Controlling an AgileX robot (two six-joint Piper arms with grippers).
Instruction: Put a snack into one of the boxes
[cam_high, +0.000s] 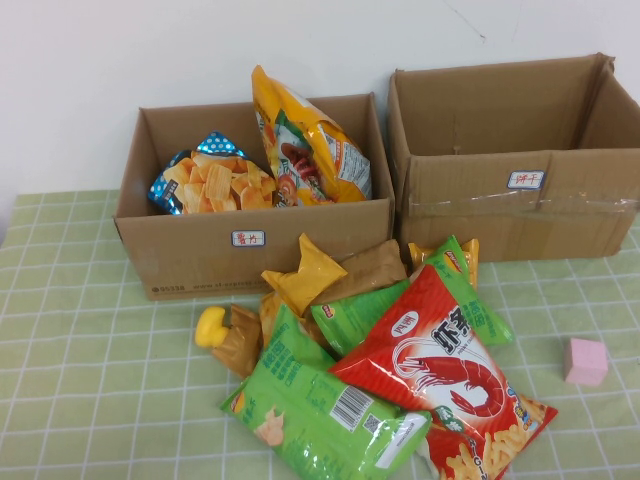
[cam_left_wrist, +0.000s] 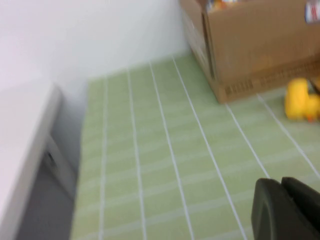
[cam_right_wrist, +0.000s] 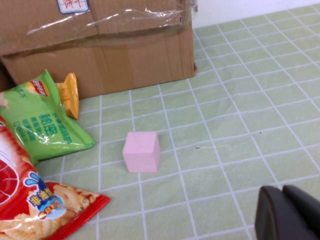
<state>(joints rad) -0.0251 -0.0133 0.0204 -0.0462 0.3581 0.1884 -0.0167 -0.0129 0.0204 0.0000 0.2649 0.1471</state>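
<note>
The green snack bag (cam_high: 320, 410) lies at the front of the heap, beside the red shrimp-chip bag (cam_high: 440, 375), and the heap sits just in front of the taped box (cam_high: 520, 190). Such a bag is probably light, puffy and slippery (the chips inside break easily), so I would pinch its flat sealed edge. The left gripper (cam_left_wrist: 287, 210) and the right gripper (cam_right_wrist: 290, 212) are both closed and empty, above the cloth well apart from that box.

Bright even light, soft shadows; left wrist view blurred
</note>
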